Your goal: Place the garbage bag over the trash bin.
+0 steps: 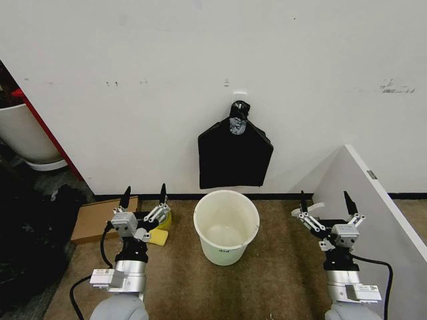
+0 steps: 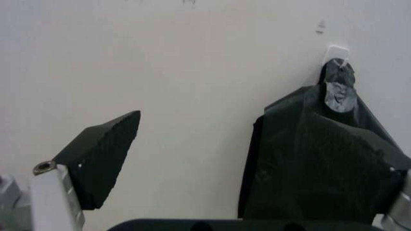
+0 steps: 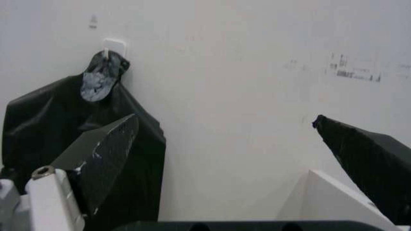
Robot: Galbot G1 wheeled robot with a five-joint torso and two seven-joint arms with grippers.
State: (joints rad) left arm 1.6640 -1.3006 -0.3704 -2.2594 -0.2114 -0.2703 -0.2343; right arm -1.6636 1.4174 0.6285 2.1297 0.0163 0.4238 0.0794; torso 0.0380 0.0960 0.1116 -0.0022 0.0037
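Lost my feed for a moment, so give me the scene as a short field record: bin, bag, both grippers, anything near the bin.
bin: white pail on the brown floor by the wall, upright, unlined, nothing seen inside
bag: black plastic bunch hanging flat from a wall hook above the bin, gathered at its top; no loose bag on the bin
left gripper: open, holding nothing, raised left of the bin
right gripper: open, holding nothing, raised right of the bin
near bin: yellow sponge and cardboard to its left; white panel to its right
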